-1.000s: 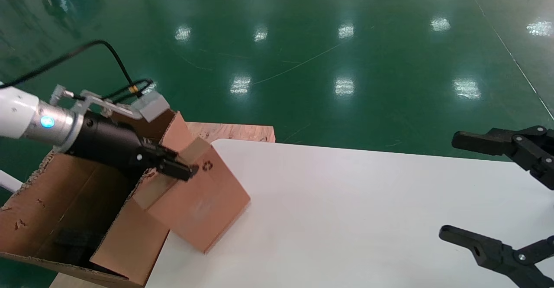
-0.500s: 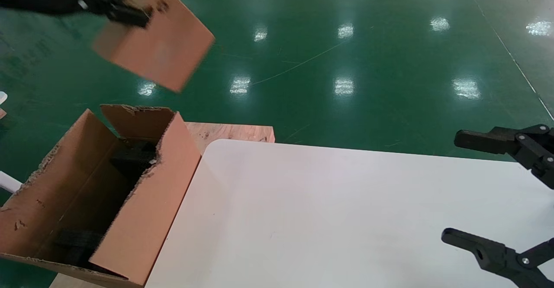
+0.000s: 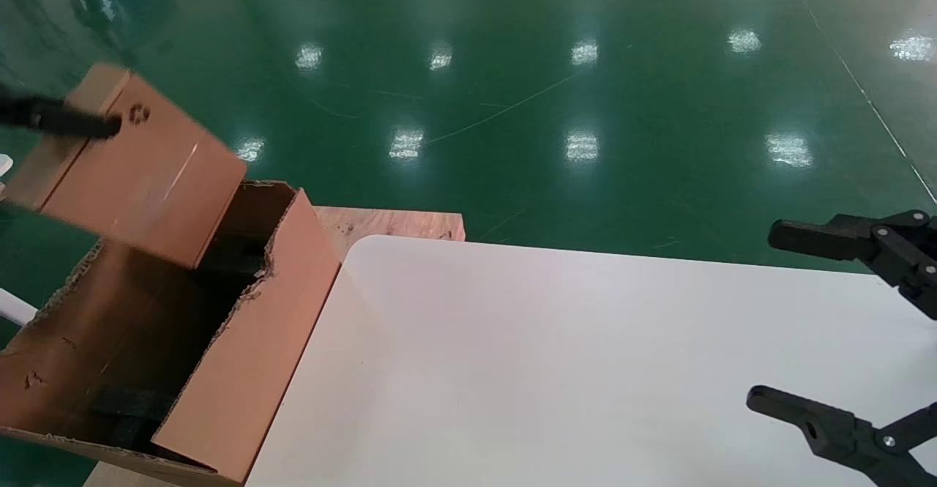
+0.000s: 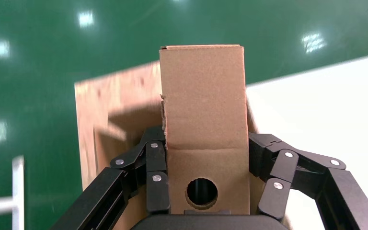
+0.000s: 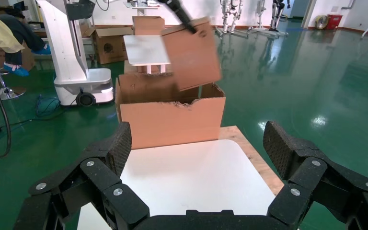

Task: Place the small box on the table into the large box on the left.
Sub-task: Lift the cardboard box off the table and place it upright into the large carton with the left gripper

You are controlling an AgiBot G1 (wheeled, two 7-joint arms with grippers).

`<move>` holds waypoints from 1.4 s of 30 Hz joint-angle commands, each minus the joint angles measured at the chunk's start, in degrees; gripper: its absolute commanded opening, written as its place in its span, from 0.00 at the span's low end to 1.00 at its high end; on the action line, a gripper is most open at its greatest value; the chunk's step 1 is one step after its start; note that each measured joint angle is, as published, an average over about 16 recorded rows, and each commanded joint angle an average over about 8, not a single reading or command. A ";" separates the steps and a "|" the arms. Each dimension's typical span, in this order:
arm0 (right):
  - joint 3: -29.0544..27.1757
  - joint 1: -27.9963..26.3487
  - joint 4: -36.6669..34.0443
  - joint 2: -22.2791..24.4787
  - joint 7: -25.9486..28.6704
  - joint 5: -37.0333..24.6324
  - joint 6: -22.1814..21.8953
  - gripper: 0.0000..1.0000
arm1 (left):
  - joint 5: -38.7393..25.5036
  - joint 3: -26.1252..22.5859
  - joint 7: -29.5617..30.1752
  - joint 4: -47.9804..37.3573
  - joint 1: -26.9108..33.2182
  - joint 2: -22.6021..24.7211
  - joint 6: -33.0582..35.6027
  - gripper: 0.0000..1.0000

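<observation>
The small box (image 3: 139,168), a closed brown carton with a recycling symbol, hangs tilted in the air over the far end of the large box (image 3: 241,370), its lower corner at the opening. My left gripper (image 3: 102,127) is shut on its upper end. In the left wrist view the small box (image 4: 203,105) sits between the fingers (image 4: 155,165), round hole facing the camera. The large box has torn flaps and black foam (image 3: 124,406) inside. My right gripper (image 3: 761,315) is open and empty over the right part of the white table (image 3: 549,362).
A pale wooden board (image 3: 395,222) lies under the table's far corner, next to the large box. The green floor lies beyond. The right wrist view shows the small box (image 5: 191,52) above the large box (image 5: 172,120), and a white robot base (image 5: 74,57) behind.
My left gripper lifted the small box off the table edge, swung it high, then brought it down and to the left over the large box. The right arm has stayed put.
</observation>
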State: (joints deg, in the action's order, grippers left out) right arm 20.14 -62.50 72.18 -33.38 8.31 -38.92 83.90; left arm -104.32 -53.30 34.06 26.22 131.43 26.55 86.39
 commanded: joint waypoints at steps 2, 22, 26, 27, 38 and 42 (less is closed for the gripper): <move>0.00 0.00 0.00 0.00 0.00 0.00 0.00 1.00 | 0.04 -0.18 1.14 1.83 -1.33 -3.58 1.29 0.00; 0.01 0.00 0.00 0.00 -0.01 0.01 0.00 1.00 | 16.89 -3.69 3.42 22.13 -19.24 -26.13 -13.57 0.00; 0.01 0.00 0.00 0.01 -0.01 0.01 -0.01 1.00 | 20.02 -5.27 3.48 22.93 -20.75 -27.58 -16.90 0.00; 0.02 0.00 0.00 0.01 -0.01 0.01 -0.01 1.00 | 20.72 -5.62 3.52 23.02 -21.03 -27.83 -17.61 0.00; 0.02 -0.01 0.00 0.01 -0.01 0.01 -0.01 1.00 | 29.22 -10.17 4.27 23.32 -23.94 -29.25 -23.51 0.00; 0.02 -0.01 0.00 0.01 -0.01 0.02 -0.01 1.00 | 32.46 -12.54 5.22 24.22 -25.54 -29.39 -25.05 0.00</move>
State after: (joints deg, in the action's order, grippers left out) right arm 20.16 -62.50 72.18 -33.37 8.30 -38.90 83.89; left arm -71.90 -66.07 39.46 50.88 105.78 -3.35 61.17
